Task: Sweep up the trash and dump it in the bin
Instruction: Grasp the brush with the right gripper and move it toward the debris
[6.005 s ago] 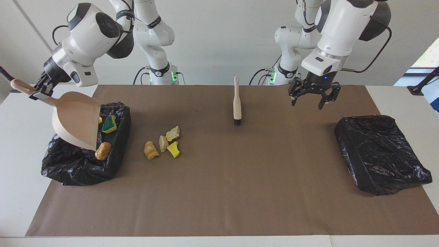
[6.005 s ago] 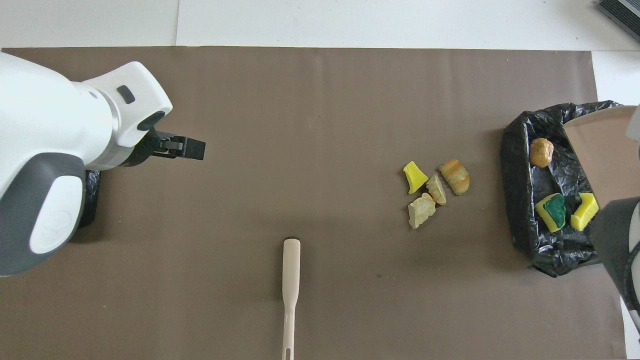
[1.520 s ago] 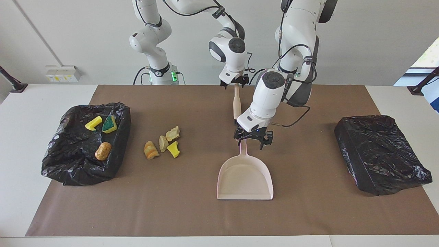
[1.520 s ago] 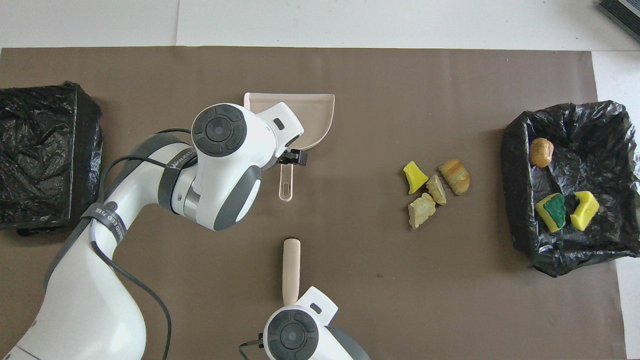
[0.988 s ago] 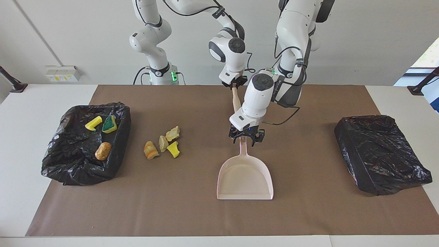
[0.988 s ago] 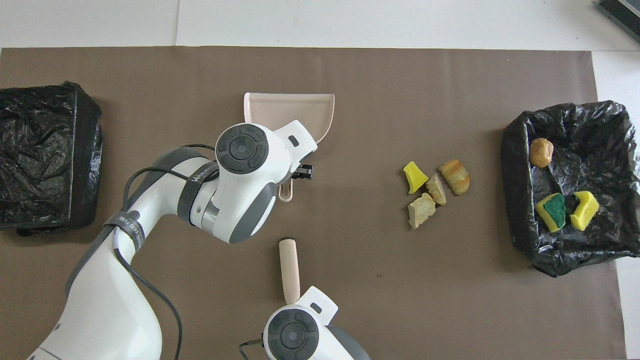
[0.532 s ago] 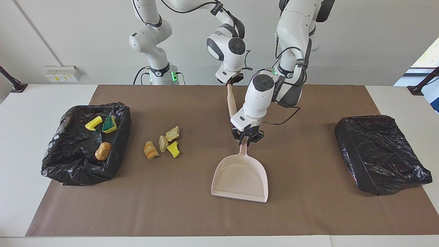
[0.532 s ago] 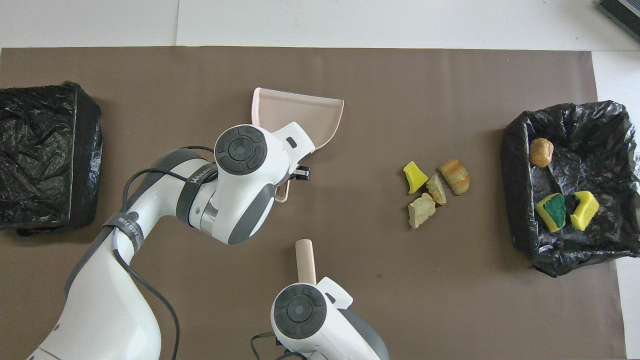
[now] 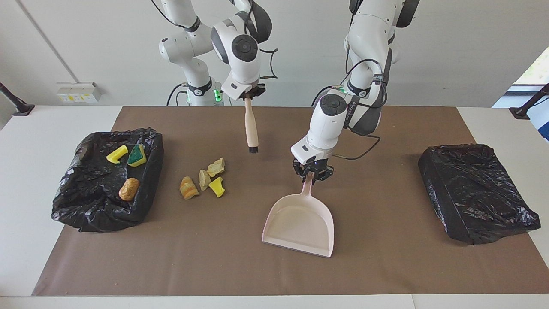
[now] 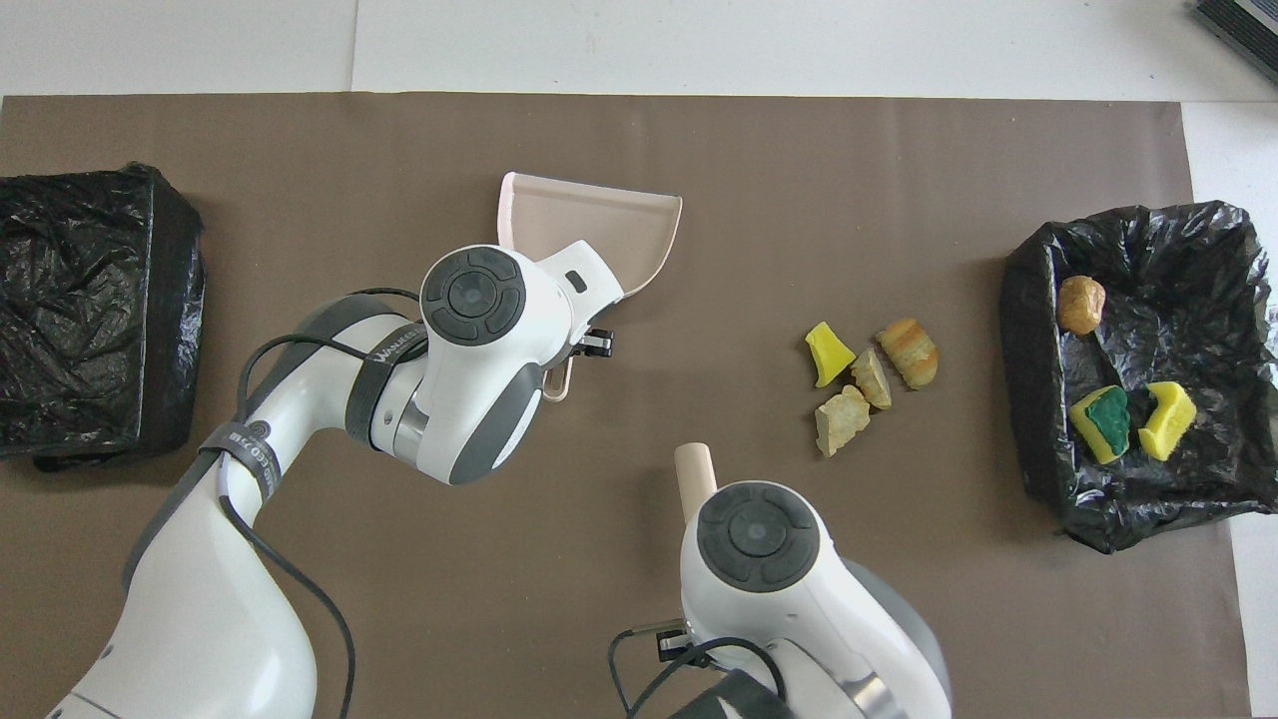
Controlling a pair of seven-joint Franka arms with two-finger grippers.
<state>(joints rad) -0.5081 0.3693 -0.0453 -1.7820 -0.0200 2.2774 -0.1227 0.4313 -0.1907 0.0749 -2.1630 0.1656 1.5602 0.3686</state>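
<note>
Both tools are in hand: the left gripper (image 9: 312, 175) clamps the dustpan (image 9: 299, 222), the right gripper (image 9: 248, 95) the brush (image 9: 250, 125). Next, carry both to the four scraps (image 9: 203, 180) beside the bin (image 9: 77, 197).

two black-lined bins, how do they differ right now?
The bin at the right arm's end lies open and holds three scraps: a yellow piece, a green-topped sponge and an orange-brown lump. The bin at the left arm's end shows only crumpled plastic with no scraps visible. Four loose scraps lie beside the first bin, none by the second. Both are wrapped in black plastic and rest on the brown mat.
</note>
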